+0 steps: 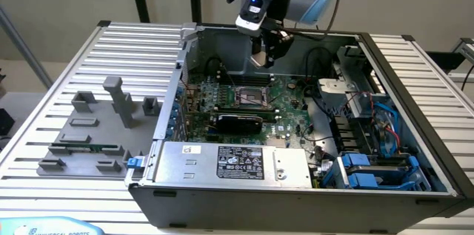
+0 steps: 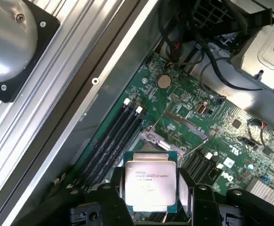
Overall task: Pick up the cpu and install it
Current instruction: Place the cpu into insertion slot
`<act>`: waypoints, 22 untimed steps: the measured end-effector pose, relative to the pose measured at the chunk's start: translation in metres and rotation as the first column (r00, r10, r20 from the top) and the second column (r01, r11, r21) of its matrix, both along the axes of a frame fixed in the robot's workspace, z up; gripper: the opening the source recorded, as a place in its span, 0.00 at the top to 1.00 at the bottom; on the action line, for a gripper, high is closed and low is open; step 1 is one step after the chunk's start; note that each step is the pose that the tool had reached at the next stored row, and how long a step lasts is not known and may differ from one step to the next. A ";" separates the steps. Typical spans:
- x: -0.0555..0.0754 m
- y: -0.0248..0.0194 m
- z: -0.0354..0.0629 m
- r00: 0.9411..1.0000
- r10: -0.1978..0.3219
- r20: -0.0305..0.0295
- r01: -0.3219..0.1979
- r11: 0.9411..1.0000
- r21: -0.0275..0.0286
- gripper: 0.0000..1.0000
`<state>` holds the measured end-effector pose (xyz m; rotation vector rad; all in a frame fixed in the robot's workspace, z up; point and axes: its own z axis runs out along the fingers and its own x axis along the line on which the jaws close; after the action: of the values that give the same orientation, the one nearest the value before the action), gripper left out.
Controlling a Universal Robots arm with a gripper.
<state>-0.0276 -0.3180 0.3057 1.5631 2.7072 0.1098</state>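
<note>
The end effector (image 1: 265, 56) was clenched on the cpu (image 2: 150, 184). The chip sat flat between its two black fingers (image 2: 115, 190) with the silver top up, held in the air well above the open socket (image 2: 174, 128) of the green motherboard (image 2: 221, 117). The open computer case (image 1: 414, 107) on the slatted desk (image 1: 111, 40) held that motherboard, black cables, a power supply (image 1: 230, 163) along its front wall and blue-tabbed drive bays (image 1: 370, 171) at the exterior view's right.

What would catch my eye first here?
An open computer case sits on the slatted table, its green motherboard exposed. Above it, the robot's gripper holds the cpu, a silver square chip. Grey fixture blocks stand at the exterior view's left.
</note>
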 end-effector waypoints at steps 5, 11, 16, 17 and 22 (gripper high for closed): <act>0.000 0.0000 -0.0010 0.996 -0.091 0.000 0.091 0.996 0.000 0.45; 0.000 0.0000 -0.0024 0.980 -0.197 0.000 0.197 0.980 0.000 0.45; 0.000 0.0000 -0.0044 0.946 -0.323 0.000 0.323 0.946 0.000 0.45; 0.000 0.0000 -0.0052 0.931 -0.365 0.000 0.365 0.931 0.000 0.45; 0.000 0.0000 -0.0082 0.903 -0.430 0.002 0.430 0.903 -0.004 0.45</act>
<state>-0.0276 -0.3180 0.2975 2.1098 2.2826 0.0965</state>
